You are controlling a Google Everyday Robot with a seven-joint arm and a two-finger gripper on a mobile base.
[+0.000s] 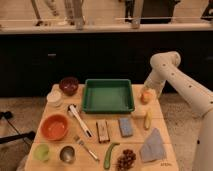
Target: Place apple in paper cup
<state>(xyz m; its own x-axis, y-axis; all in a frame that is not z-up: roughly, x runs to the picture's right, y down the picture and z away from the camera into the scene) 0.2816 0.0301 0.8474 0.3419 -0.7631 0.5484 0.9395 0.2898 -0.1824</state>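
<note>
1. Tool (147, 90): my one tool, at the end of my white arm (172, 80), sits at the far right of the tabletop (115, 117), low over the apple. Its jaws stand apart and grip nothing. Whether it touches the fruit I cannot tell.
2. Apple (145, 97): one, orange-yellow, resting on the tabletop just right of the tray's far right corner.
3. Paper cup (54, 98): one, off-white, upright at the far left, well apart from the apple, with the tray between them.
4. Tray (107, 106): one, green, rectangular, in the far middle.
5. Bowls: two. A dark maroon bowl (69, 85) stands just beyond the paper cup; an orange bowl (55, 128) stands nearer, on the left.
6. Other cups: two, in the near left corner. A light green cup (41, 151) stands beside a metal cup (67, 154).
7. Utensils: two, a white-handled utensil (79, 120) and a fork (86, 147).
8. Near row, one each: brown block (102, 131), blue sponge (125, 126), long yellow item (147, 119), green vegetable (110, 155), dark clustered item (126, 160), grey cloth (152, 147).
9. Writing: a faint mark at the near right corner, not legible.
</note>
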